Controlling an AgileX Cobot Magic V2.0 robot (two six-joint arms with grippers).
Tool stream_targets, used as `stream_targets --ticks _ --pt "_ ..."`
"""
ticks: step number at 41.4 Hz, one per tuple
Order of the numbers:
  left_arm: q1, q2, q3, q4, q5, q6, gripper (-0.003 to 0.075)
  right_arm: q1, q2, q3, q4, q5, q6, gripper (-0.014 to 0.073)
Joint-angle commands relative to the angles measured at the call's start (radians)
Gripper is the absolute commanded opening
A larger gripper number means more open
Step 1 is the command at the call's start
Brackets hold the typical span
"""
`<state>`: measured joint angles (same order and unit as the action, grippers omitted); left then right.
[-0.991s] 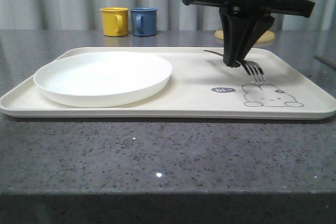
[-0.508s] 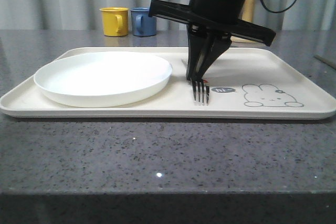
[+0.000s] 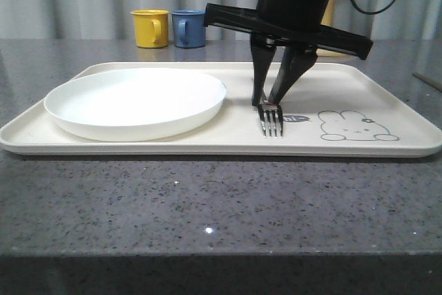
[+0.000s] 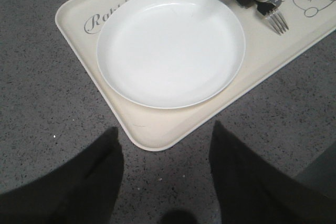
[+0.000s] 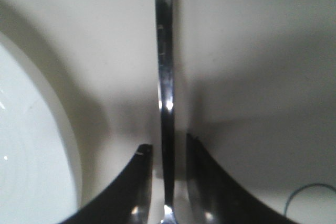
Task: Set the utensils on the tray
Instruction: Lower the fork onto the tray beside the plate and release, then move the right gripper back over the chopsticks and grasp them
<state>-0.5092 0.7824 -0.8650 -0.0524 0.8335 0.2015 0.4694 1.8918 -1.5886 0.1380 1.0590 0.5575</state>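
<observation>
A silver fork lies flat on the cream tray, tines toward the front, between the white plate and the rabbit drawing. My right gripper stands straight over its neck, open, one finger on each side. In the right wrist view the fork's handle runs between the parted fingers with a gap at both sides. My left gripper hangs open above the dark table just off the tray's near-left corner. From there I see the fork's tines beyond the plate.
A round white plate takes up the left half of the tray. A yellow mug and a blue mug stand on the table behind the tray. The rabbit drawing marks the tray's right part.
My right gripper carried the fork left from above the rabbit to beside the plate. Its fingers have since parted and the fork rests on the tray.
</observation>
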Motion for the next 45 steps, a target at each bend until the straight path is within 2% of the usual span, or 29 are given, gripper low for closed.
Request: stream_targets --ticks 1,6,15,23,37,45 --pt "-0.008 -0.004 -0.028 -0.003 -0.069 -0.009 0.0369 -0.003 -0.052 -0.03 -0.014 -0.003 -0.001 0.0344" --pt "-0.008 -0.004 -0.028 -0.003 -0.069 -0.009 0.0369 -0.003 -0.082 -0.03 -0.04 0.019 -0.077 0.0359" --pt "-0.008 -0.004 -0.028 -0.003 -0.069 -0.009 0.0369 -0.003 -0.192 -0.029 -0.164 0.148 -0.217 0.0359" --pt "-0.008 -0.004 -0.028 -0.003 -0.069 -0.009 0.0369 -0.038 -0.294 -0.02 -0.291 0.2 -0.256 0.0359" --pt "-0.008 -0.004 -0.028 -0.003 -0.069 -0.009 0.0369 -0.339 -0.352 0.153 -0.264 0.174 -0.371 0.0355" --pt "-0.008 -0.004 -0.028 -0.003 -0.069 -0.009 0.0369 -0.475 -0.326 0.22 -0.159 0.104 -0.435 0.0279"
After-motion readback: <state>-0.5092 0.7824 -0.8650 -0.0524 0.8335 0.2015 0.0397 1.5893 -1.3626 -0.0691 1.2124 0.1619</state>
